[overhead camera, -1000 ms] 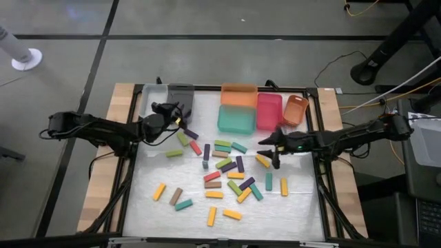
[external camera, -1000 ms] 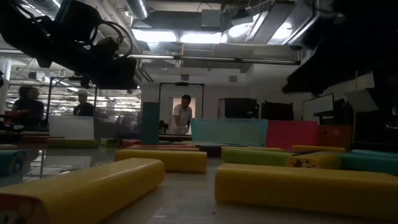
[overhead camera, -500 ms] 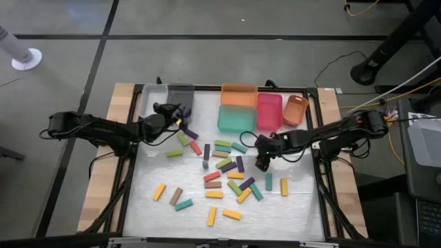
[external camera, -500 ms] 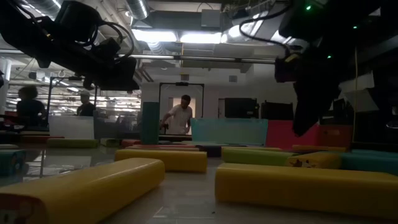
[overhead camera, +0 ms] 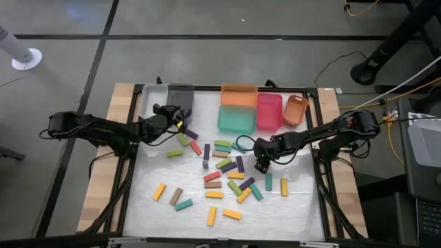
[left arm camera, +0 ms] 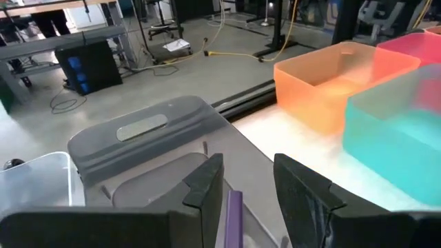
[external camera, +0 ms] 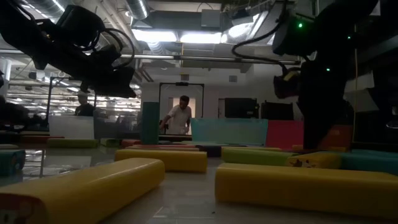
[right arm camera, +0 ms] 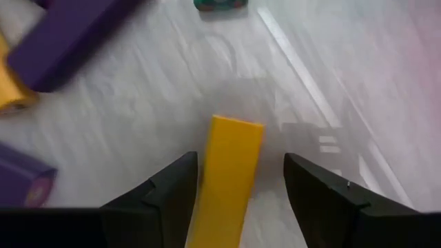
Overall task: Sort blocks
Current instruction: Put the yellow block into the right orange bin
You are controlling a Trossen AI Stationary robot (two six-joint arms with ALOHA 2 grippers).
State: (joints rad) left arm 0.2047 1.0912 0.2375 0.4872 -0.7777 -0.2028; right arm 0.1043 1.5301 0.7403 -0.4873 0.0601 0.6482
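Observation:
Several blocks in yellow, red, green, teal, purple and brown lie scattered over the table's middle [overhead camera: 224,176]. My right gripper [overhead camera: 262,164] points down, open, its fingers standing on either side of a yellow block [right arm camera: 227,172] that lies flat on the table. My left gripper [overhead camera: 173,114] hovers at the grey bin [overhead camera: 180,96], open. A thin purple block [left arm camera: 234,213] shows between its fingers, over the bin's floor. The purple block [left arm camera: 234,207] lies beyond my left gripper's fingers [left arm camera: 207,182], which stand empty with a gap wider than the block's narrow side.
Along the far edge stand a clear bin [overhead camera: 151,96], an orange bin [overhead camera: 239,93], a teal bin [overhead camera: 236,120], a pink bin [overhead camera: 269,111] and a small orange bin [overhead camera: 295,110]. Purple blocks [right arm camera: 76,38] lie close to the yellow one. A person [external camera: 181,118] stands in the room behind.
My right gripper has moved toward the table's left and near edge, tipped from level to pointing down, and come down over the yellow block.

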